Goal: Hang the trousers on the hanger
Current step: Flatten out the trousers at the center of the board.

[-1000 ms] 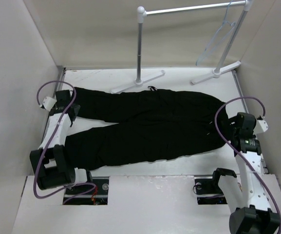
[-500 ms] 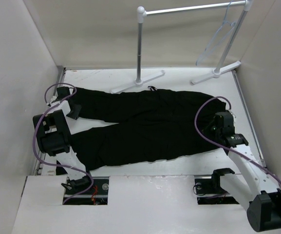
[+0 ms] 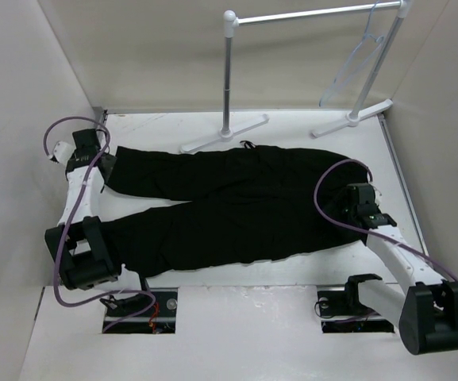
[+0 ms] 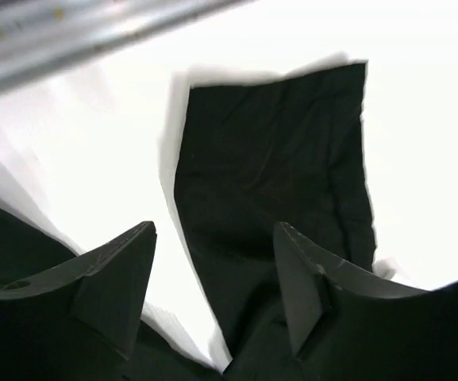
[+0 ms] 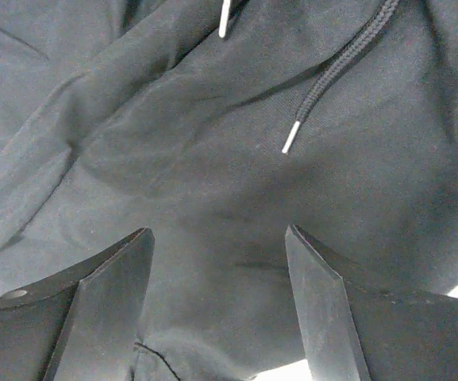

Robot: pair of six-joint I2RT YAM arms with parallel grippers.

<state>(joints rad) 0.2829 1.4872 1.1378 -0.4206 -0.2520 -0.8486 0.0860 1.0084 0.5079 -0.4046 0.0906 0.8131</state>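
Observation:
The black trousers (image 3: 236,206) lie flat on the white table (image 3: 292,131), legs pointing left and waist at the right. My left gripper (image 3: 100,165) is open over the cuff end of the far leg; in the left wrist view the cuff (image 4: 276,167) lies between and beyond the open gripper (image 4: 213,232). My right gripper (image 3: 349,208) is open just above the waist; in the right wrist view the fabric (image 5: 213,159) and a drawstring (image 5: 336,67) fill the frame beyond the open gripper (image 5: 219,232). The pale clear hanger (image 3: 354,70) hangs on the rack's rail at the far right.
The white tubular garment rack (image 3: 229,79) stands at the back on two flat feet (image 3: 225,133), the near foot touching the trousers' far edge. Beige walls close in on the left, back and right. Purple cables loop from both wrists.
My left gripper has moved back and left along the far leg to its cuff end. My right gripper has moved left from the table's right edge onto the waist.

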